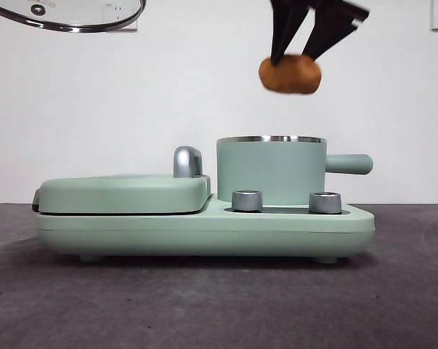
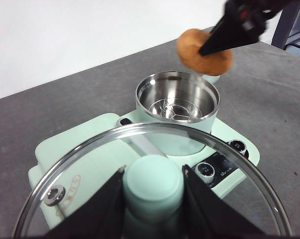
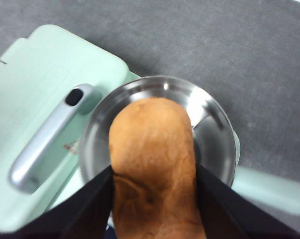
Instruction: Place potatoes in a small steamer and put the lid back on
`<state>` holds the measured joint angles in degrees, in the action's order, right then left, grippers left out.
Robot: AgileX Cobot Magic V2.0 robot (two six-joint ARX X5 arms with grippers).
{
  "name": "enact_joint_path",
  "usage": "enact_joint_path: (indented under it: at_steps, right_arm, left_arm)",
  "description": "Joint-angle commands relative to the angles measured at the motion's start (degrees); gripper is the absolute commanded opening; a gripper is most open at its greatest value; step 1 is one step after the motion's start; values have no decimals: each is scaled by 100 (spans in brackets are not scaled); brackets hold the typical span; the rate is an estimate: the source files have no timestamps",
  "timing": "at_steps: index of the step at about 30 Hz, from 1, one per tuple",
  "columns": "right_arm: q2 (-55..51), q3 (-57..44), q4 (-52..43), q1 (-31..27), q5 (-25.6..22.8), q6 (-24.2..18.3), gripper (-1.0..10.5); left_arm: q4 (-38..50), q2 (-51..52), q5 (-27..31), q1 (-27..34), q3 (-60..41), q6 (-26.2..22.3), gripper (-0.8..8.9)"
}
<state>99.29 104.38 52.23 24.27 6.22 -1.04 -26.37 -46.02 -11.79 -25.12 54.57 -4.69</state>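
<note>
Potato and lid are both in the air at this moment, operator, so read the front view from its left side across. High at the left edge you have the glass lid (image 1: 70, 14), tilted, only partly in frame, well above the appliance. Your left gripper (image 2: 153, 191) carries it: in the left wrist view its two black jaws are closed against either side of the mint-green knob (image 2: 153, 181), and the steel-rimmed glass spreads out around them.

Below the lid, the flat griddle cover (image 1: 124, 193) lies closed on the left half of the mint-green cooker base (image 1: 204, 233), with its chrome handle (image 1: 187, 161) standing at the cover's right end. Just right of that handle stands the small steamer (image 1: 271, 171), uncovered, its steel rim on top and its stubby side handle (image 1: 348, 163) pointing right. The left wrist view looks into it and shows bare steel with a ridged insert at the bottom. Two silver dials (image 1: 247, 201) sit on the base in front of the pot.

Above the steamer's right part, clear of the rim, hangs the potato (image 1: 290, 74). Your right gripper (image 1: 306, 54) has it pinched between its jaws, which are spread to the potato's width; the right wrist view puts the potato directly over the pot's open mouth.
</note>
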Motion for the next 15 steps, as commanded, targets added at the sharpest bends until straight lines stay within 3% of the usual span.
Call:
enact_joint_path:
  at_steps: [1,15]
  right_arm:
    - [409,317,-22,22,22,-221,193]
    - [1646,385,-452,22,-24,-459,193]
  left_arm:
    - [208,2,-2,-24,83,48,14]
    - [208,-2,-2,-24,83,48,14]
